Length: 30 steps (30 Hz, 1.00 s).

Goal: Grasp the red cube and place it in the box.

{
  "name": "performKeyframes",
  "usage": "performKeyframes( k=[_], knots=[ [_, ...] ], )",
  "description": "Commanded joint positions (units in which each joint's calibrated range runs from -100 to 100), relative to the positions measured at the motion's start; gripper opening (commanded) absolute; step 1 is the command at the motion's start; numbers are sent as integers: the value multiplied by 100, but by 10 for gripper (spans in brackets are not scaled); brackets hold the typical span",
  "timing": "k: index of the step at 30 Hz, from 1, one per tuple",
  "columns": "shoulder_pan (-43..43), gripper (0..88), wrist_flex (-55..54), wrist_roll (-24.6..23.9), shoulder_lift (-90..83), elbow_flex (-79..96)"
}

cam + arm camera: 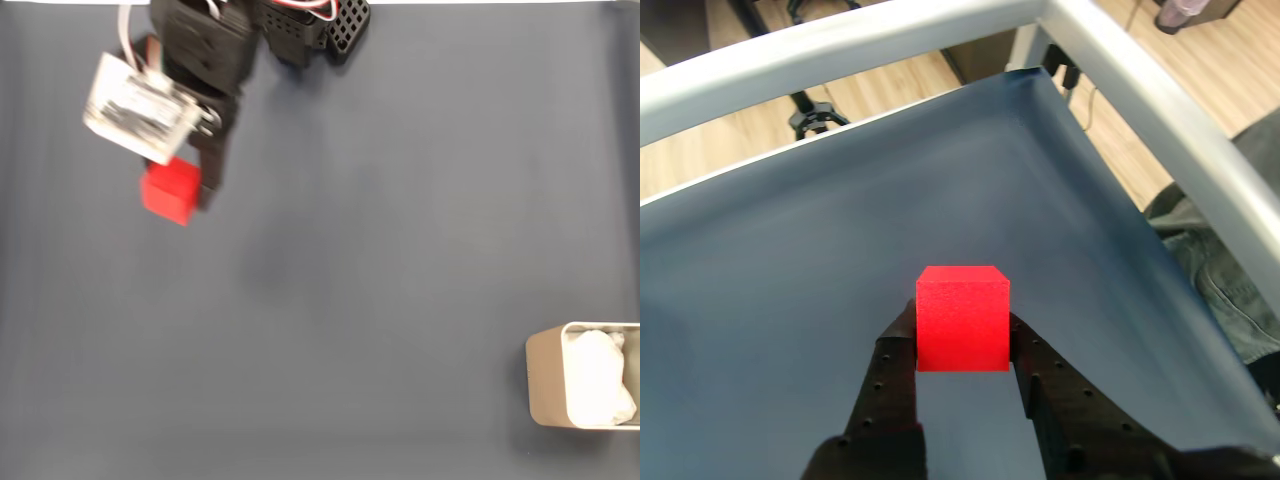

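Observation:
The red cube (962, 318) sits clamped between my two black fingers in the wrist view, and my gripper (962, 335) is shut on it above the dark blue mat. In the fixed view the red cube (170, 190) is at the upper left, just below the arm's white camera housing, with my gripper (185, 185) around it. The box (545, 378), beige-grey with white lumpy padding inside, stands at the lower right edge of the fixed view, far from the cube.
A dark blue mat (350, 280) covers the table. The arm's black base (310, 30) is at the top centre of the fixed view. A grey metal frame rail (1140, 80) borders the mat in the wrist view, with wooden floor beyond.

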Motion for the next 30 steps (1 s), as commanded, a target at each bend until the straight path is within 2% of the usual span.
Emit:
performKeyframes(
  k=[1, 30],
  knots=[
    [-497, 134, -134, -5, 256, -706],
    [-3409, 133, -692, 24, 2864, -3535]
  ],
)
